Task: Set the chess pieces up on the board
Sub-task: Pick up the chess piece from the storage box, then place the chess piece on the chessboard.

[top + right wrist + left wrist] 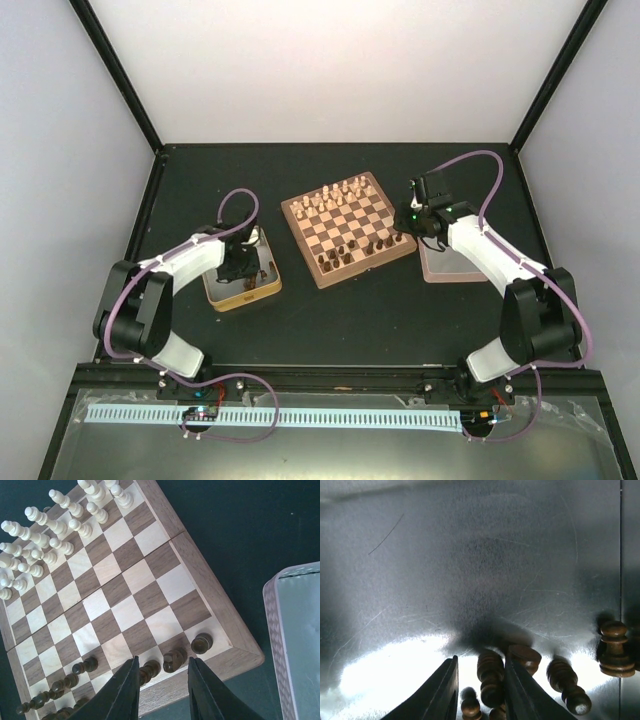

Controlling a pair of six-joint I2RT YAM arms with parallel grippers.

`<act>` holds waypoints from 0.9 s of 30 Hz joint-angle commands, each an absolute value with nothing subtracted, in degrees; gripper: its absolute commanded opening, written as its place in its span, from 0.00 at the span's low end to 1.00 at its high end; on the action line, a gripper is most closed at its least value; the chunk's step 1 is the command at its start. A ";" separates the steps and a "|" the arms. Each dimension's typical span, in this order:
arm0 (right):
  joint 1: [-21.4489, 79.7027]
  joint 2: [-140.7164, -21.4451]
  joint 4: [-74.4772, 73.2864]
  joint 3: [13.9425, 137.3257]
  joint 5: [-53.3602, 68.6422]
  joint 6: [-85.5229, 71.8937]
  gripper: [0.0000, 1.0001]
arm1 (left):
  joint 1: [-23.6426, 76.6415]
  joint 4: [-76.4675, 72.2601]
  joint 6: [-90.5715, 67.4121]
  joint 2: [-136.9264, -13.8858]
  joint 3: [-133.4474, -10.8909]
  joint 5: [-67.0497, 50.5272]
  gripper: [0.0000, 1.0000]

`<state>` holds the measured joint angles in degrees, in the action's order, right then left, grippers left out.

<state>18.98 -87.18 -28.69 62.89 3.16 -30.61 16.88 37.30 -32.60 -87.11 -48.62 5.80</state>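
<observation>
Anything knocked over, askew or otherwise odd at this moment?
Yes. In the tin, several dark chess pieces lie on their sides around the left fingers; only one pawn stands upright. The board sits turned at an angle to the table edge.

Tan-and-brown checked board, dark-brown chess pieces, cream chessmen, black table, silver-grey tin

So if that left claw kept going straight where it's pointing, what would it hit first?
The left gripper would likely meet the dark chess piece lying between its jaws, then the tin floor; depth is unclear.
</observation>
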 commanded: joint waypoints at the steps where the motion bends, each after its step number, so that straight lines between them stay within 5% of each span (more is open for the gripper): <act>1: 19.16 -87.45 -28.91 63.80 3.15 -31.12 0.27 | 15.99 35.81 -31.49 -88.95 -49.78 5.47 0.24; 9: 19.16 -86.96 -28.96 63.63 2.56 -31.11 0.27 | 15.64 35.73 -30.41 -88.26 -50.83 4.21 0.10; 20: 19.07 -83.35 -27.87 62.10 1.86 -32.12 0.27 | 17.53 34.42 -29.11 -79.24 -58.75 -5.18 0.10; 27: 18.98 -79.13 -27.82 58.21 1.11 -32.82 0.27 | 27.24 30.43 -26.74 -88.13 -70.91 -12.27 0.12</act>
